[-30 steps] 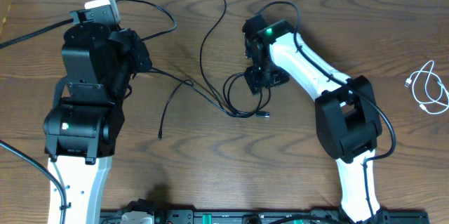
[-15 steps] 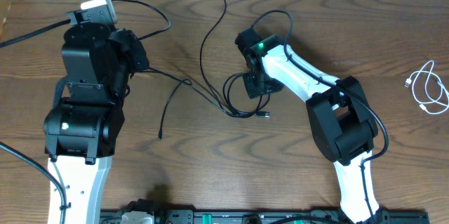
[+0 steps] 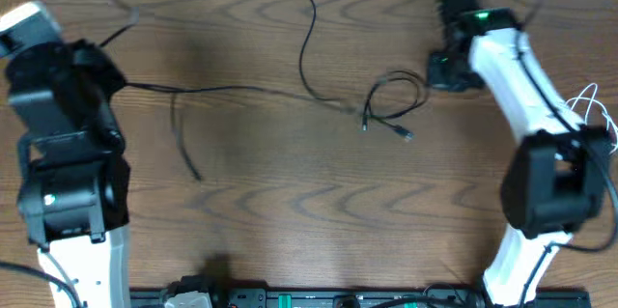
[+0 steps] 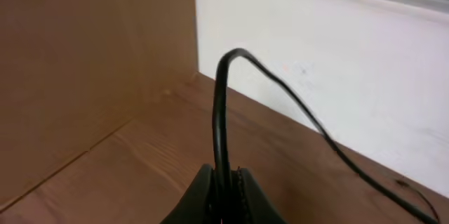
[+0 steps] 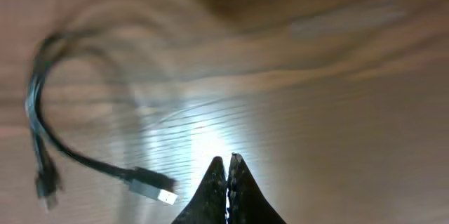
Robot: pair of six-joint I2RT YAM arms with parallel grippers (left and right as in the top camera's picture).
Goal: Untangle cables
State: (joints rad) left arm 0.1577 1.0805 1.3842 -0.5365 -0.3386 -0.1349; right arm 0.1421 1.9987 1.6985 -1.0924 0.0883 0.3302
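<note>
Black cable: thin black cable (image 3: 241, 91) on the brown wooden counter (image 3: 290, 211). One run lies left-right across the upper middle of the overhead view and ends in loose loops (image 3: 394, 105) right of centre.
White cable: thinner white cable (image 3: 591, 105), coiled at the right edge, well apart from the black one and partly behind the right arm (image 3: 521, 76).
Left pincer: left pincer (image 4: 223, 182) is clamped on the black cable, which rises from between its fingers.
Right pincer: right pincer (image 5: 227, 171) has its fingers pressed together with nothing between them.
Key relation: the loops lie left of and slightly below the right pincer in the overhead view, so the right arm is nearer. In the right wrist view the plug end (image 5: 156, 187) sits lower left of the fingertips, not touching.
Judgement: the next grasp likely falls to the right pincer, which must open first.
</note>
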